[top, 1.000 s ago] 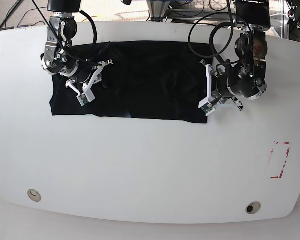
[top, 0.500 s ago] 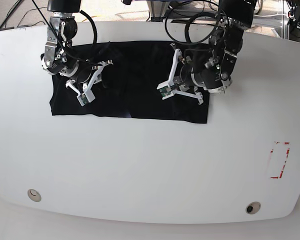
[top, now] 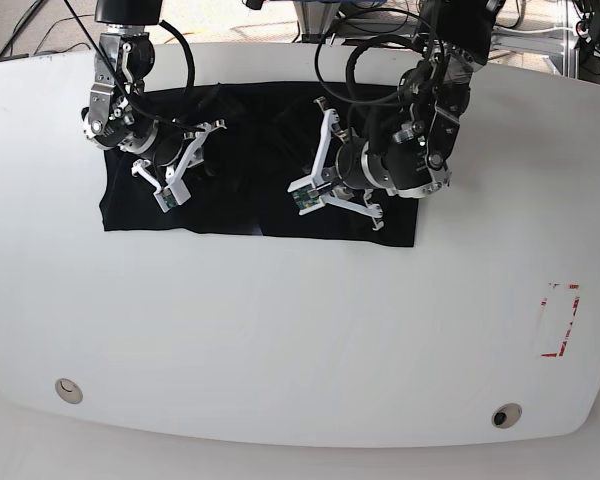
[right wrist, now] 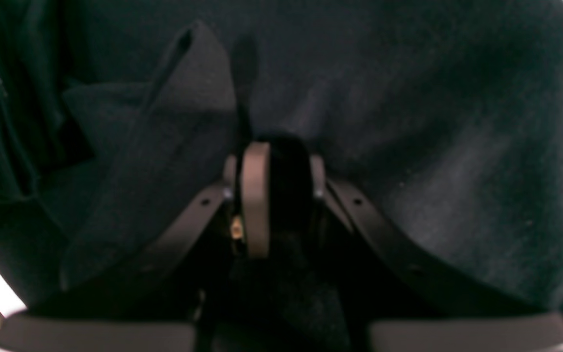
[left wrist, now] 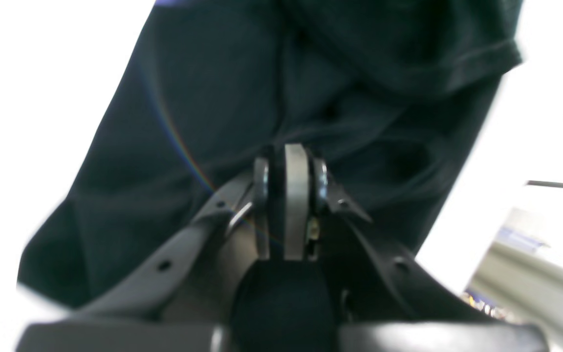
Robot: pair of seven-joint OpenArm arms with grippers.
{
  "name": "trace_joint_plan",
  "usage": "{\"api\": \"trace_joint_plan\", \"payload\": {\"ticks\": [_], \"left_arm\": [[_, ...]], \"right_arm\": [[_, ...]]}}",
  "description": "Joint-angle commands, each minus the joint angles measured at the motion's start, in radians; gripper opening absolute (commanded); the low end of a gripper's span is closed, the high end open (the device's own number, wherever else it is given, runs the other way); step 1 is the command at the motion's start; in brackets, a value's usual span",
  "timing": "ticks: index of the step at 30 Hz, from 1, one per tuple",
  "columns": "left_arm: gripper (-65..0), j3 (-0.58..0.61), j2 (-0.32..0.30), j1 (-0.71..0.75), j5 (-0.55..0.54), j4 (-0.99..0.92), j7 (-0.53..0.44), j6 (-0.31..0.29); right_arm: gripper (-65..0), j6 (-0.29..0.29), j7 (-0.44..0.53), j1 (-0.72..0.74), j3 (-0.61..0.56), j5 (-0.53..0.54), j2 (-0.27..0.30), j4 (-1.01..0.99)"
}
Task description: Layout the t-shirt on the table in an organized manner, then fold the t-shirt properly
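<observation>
Table (top: 280, 330): white, glossy. T-shirt (top: 250, 190) spread at its 12 o'clock edge. Only base view shows red dashed mark (top: 559, 320) (3 o'clock). Left gripper (left wrist: 289, 205) pressed together above cloth. Right gripper (right wrist: 274, 195) pinches a raised fold, seen only at wrist.

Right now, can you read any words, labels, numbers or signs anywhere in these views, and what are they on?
No readable text anywhere.
T-shirt: plain black, no print showing.
Table: only a red dashed rectangle mark, no letters.
Green boards on the gripper mounts: too small to read.
</observation>
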Motion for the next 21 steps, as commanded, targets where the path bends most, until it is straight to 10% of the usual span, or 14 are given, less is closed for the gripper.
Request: {"api": "trace_joint_plan", "payload": {"ticks": [1, 21], "left_arm": [[-63.2, -0.030, -0.046, -0.012, -0.001, 0.022, -0.004, -0.001], [-63.1, -0.174, -0.292, 0.063, 0.003, 0.016, -0.006, -0.001]], "right_arm": [[-54.9, 0.001, -0.013, 0.004, 0.001, -0.006, 0.007, 0.008], [-54.9, 0.001, -0.013, 0.002, 0.001, -0.006, 0.007, 0.007]]}}
